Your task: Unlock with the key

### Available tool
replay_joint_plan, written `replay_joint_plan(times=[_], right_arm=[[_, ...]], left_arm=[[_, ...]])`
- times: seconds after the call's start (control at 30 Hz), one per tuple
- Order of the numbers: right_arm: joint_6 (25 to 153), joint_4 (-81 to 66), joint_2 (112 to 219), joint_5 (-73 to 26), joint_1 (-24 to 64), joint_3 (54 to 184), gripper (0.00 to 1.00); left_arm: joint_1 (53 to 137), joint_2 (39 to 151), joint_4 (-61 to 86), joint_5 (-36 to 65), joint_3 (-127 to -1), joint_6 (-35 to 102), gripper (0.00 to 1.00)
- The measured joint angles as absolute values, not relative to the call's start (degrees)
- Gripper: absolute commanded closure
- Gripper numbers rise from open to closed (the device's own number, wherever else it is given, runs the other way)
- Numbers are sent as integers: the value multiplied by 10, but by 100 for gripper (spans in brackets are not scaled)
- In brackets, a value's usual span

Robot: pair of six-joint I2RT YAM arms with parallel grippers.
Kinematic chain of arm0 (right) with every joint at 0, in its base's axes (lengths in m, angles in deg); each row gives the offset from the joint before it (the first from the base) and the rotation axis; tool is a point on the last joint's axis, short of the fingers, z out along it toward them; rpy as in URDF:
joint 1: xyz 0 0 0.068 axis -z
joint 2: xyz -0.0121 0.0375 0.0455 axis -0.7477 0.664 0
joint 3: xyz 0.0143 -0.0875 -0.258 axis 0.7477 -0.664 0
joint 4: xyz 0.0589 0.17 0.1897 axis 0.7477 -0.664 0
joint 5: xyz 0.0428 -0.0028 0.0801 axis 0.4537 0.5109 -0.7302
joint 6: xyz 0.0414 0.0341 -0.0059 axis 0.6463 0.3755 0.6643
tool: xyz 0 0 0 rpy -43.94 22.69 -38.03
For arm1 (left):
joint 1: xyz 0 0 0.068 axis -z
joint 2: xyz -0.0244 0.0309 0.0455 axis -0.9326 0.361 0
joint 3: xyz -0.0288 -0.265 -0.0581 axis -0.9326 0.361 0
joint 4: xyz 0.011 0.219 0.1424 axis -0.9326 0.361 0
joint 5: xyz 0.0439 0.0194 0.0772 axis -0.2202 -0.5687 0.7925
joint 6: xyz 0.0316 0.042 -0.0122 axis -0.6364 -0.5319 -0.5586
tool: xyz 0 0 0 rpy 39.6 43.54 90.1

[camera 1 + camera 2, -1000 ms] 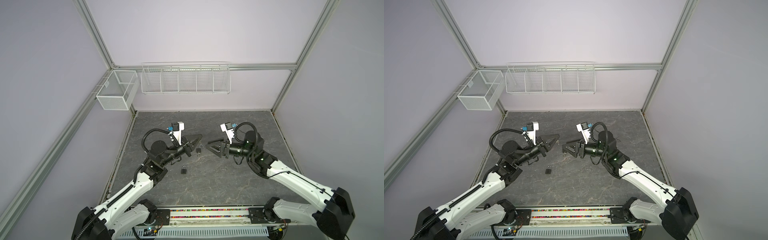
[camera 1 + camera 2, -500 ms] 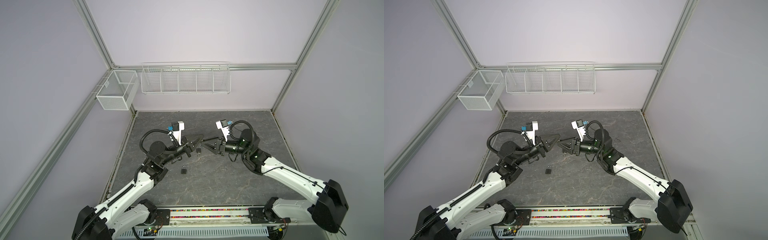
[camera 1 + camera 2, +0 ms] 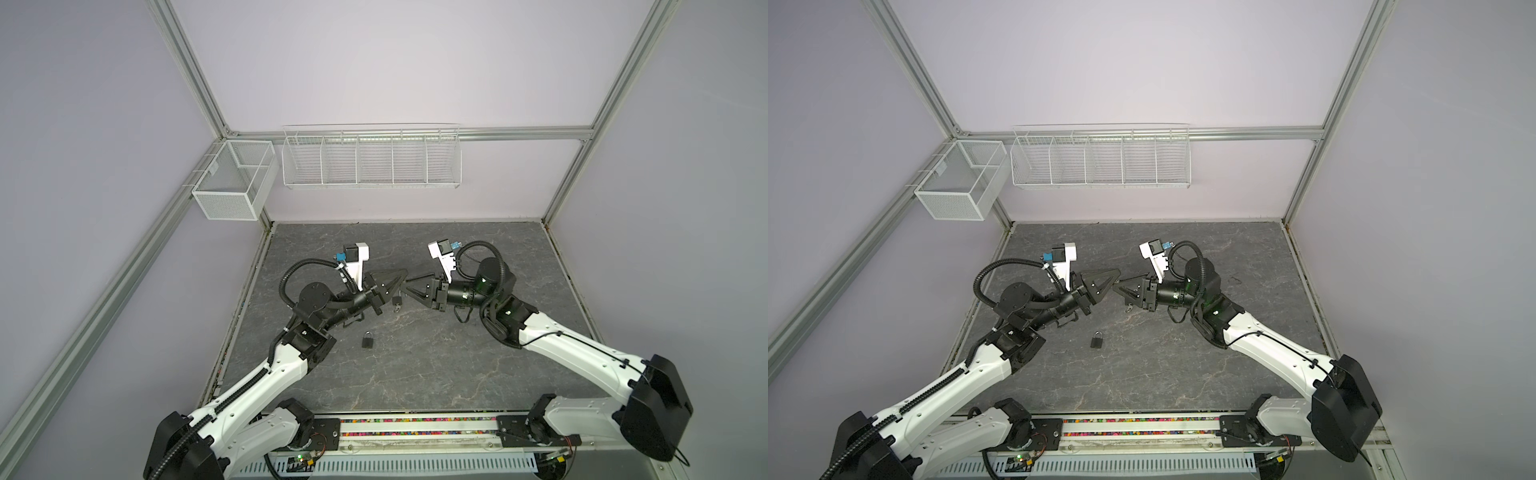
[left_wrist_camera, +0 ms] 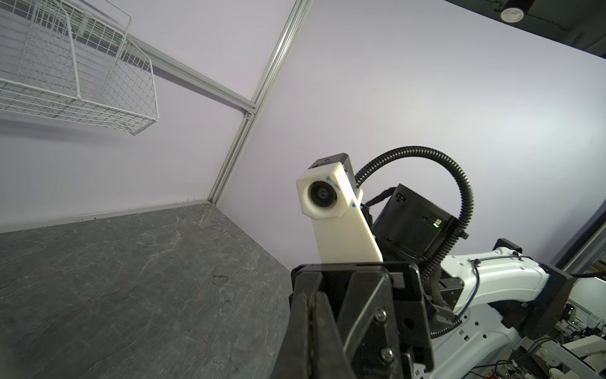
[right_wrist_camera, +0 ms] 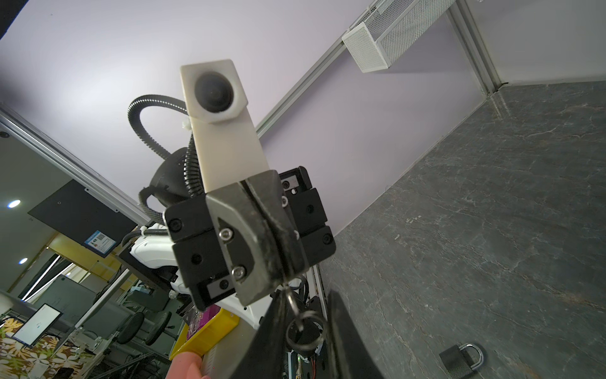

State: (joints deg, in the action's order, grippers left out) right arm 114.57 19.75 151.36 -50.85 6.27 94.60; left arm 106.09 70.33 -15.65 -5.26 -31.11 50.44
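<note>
Left claw [image 5: 267,229] clamped tight on key ring [image 5: 305,331], held above bench [image 3: 457,365]; right claw [image 3: 408,285] narrowly parted around dangling ring, contact unclear. Padlock [image 3: 367,340] lies on bench near left arm.

White arms [image 3: 266,374], black pincers [image 3: 404,274] [image 3: 408,285], ribbed black cables [image 3: 291,277].
</note>
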Motion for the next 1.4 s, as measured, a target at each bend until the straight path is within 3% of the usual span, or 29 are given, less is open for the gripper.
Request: replay_joint_plan(times=[0.3,0.4,0.8,0.83,0.9,0.97,1.1,1.4], right_arm=[[1147,213,1517,-510,62,946,81],[1149,220,1519,-513,62,946,93],[1147,222,1520,-518,62,947,94],[1145,220,1520,-517,62,948,94],[1141,207,1520,-516,62,954,94],[1136,187,1519,-504,61,962,94],[1117,126,1517,-479,65,963,94],[1060,-19,1497,-417,64,947,94]], left_arm=[[1061,702,-155,-51,-311,504,100],[1061,702,-155,-50,-311,503,100],[1061,698,-149,-43,-311,502,100],[1061,698,-149,-41,-311,502,96],[1061,696,-147,-35,-311,497,68],[1061,691,-142,-29,-311,493,52],[1061,664,-102,-4,-314,486,41],[1062,592,173,175,-359,477,37]])
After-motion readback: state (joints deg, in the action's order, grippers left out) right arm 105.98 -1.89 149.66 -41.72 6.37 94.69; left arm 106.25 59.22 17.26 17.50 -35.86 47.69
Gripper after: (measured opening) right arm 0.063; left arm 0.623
